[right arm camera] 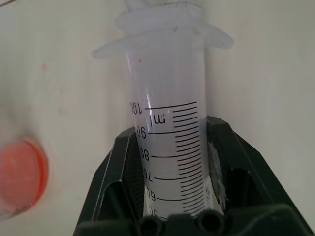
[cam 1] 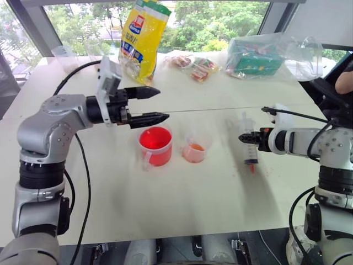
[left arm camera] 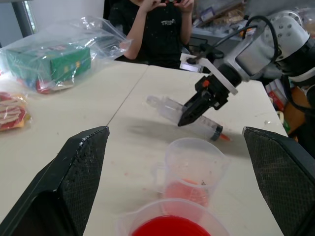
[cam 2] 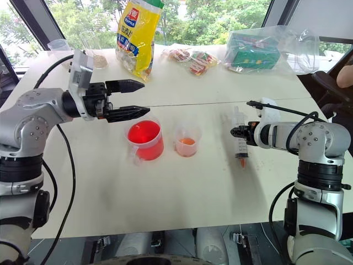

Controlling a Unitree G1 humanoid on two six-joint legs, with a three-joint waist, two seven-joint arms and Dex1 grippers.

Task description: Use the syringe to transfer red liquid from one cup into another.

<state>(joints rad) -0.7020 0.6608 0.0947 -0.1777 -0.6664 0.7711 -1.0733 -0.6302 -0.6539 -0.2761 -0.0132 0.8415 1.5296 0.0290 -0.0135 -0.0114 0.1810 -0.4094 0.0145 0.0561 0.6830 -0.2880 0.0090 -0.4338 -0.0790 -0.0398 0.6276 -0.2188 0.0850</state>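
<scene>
Pale tabletop (cam 1: pixel 182 204) carries your work: nearest, the right tool (cam 1: pixel 246 138) is pinched on the syringe (cam 1: pixel 249 144), which is held up at a slant, tip down; move it carelessly and it may pivot or drip. Beyond, the small cup (cam 1: pixel 194 149) and the red cup (cam 1: pixel 155 145) stand close together, so your spread, empty left tool (cam 1: pixel 156 104) above could tip either.
</scene>
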